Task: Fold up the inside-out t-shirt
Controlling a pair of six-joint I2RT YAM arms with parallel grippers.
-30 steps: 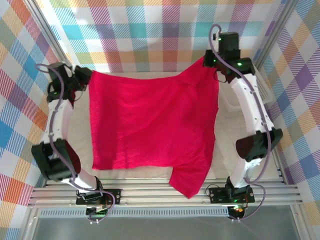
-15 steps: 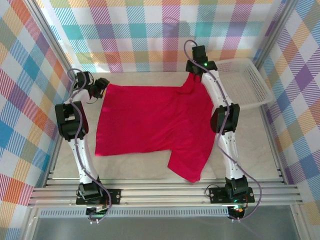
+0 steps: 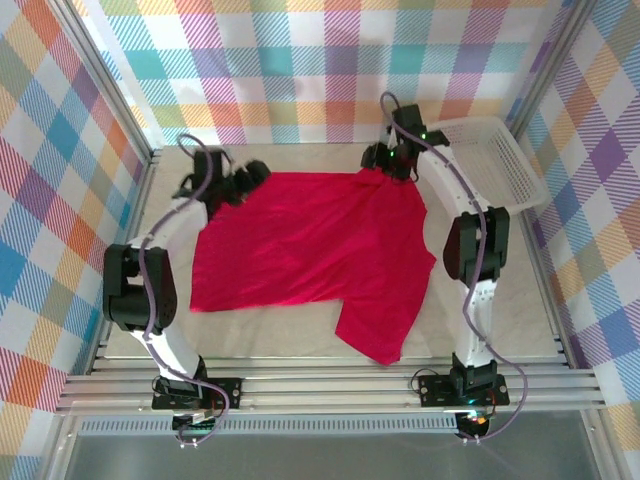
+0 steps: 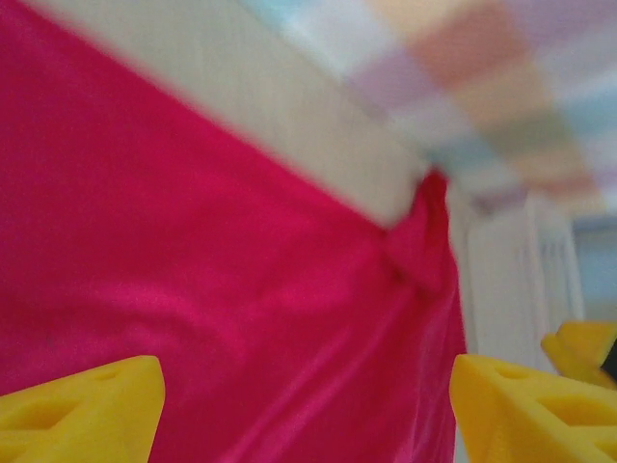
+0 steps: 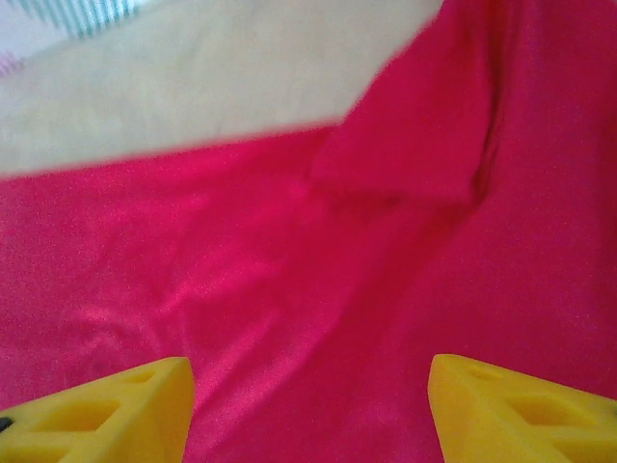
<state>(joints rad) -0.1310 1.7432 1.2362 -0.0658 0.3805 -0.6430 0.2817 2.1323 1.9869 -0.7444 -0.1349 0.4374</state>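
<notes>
The left gripper (image 3: 248,173) was clamped on the t-shirt's (image 3: 300,240) far left corner 1 second ago, holding it up stretched. Now it hovers near that corner with its jaws spread wide and nothing between them. In the left wrist view, its 2 yellow fingers (image 4: 82,410) stand well apart above loose cloth.

The t-shirt has dropped from hanging between the arms to lying spread on the table (image 3: 260,335), with 1 sleeve pointing toward the near edge. The right gripper (image 3: 383,160) has also let go. It hovers at the far right corner with its fingers (image 5: 521,410) parted over the fabric.

I judge the spreading step done, so the first fold can begin once the corners are gripped again.

The t-shirt is soft, matte crimson knit, mostly flat with faint ripples. A small bunched flap lies at the far right corner, beside the right gripper. The table is smooth and beige. The fingers are hard, wedge-shaped plastic with triangular hollows. A white mesh basket (image 3: 500,165), rectangular and rigid, sits just right of the right arm, apart from the cloth.
</notes>
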